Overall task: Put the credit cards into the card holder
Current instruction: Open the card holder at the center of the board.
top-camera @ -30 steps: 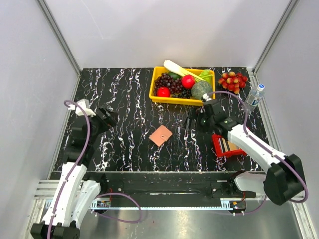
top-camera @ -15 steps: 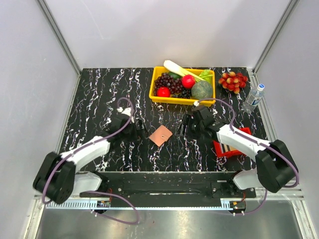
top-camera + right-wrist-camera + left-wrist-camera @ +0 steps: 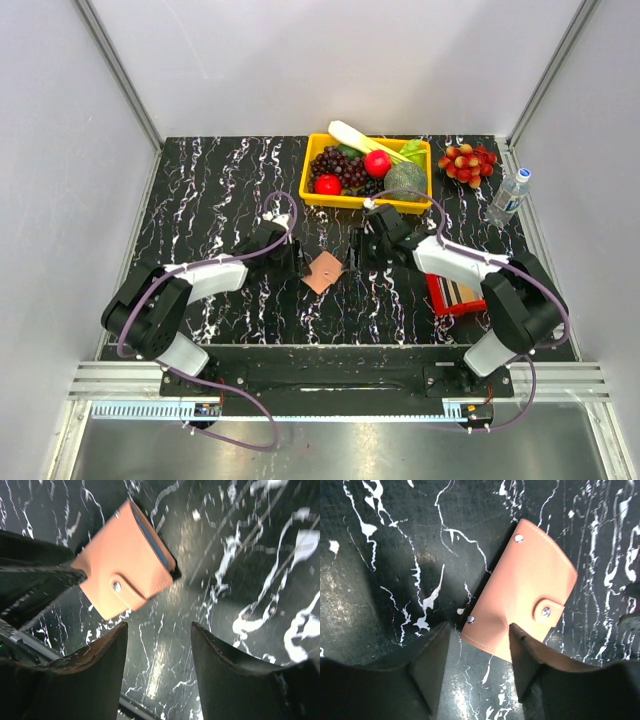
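Note:
The card holder (image 3: 324, 271), a shut salmon-pink wallet with a metal snap, lies flat on the black marbled table. My left gripper (image 3: 297, 262) is at its left edge. In the left wrist view the card holder (image 3: 525, 592) has its near corner between the tips of my left gripper (image 3: 477, 635), whose jaws stand apart and are not pressing it. My right gripper (image 3: 353, 250) hangs open just right of the wallet. In the right wrist view the card holder (image 3: 125, 580) lies ahead and left of my right gripper (image 3: 159, 627). The credit cards (image 3: 458, 291) lie in a red tray (image 3: 437, 292).
A yellow bin (image 3: 309, 186) of fruit and vegetables stands at the back centre. A bunch of red grapes (image 3: 467, 161) and a water bottle (image 3: 509, 196) are at the back right. The red tray sits under the right forearm.
The left arm swung in from the far left to the wallet's left edge. The right gripper moved left toward the wallet. Both sets of jaws have narrowed somewhat.

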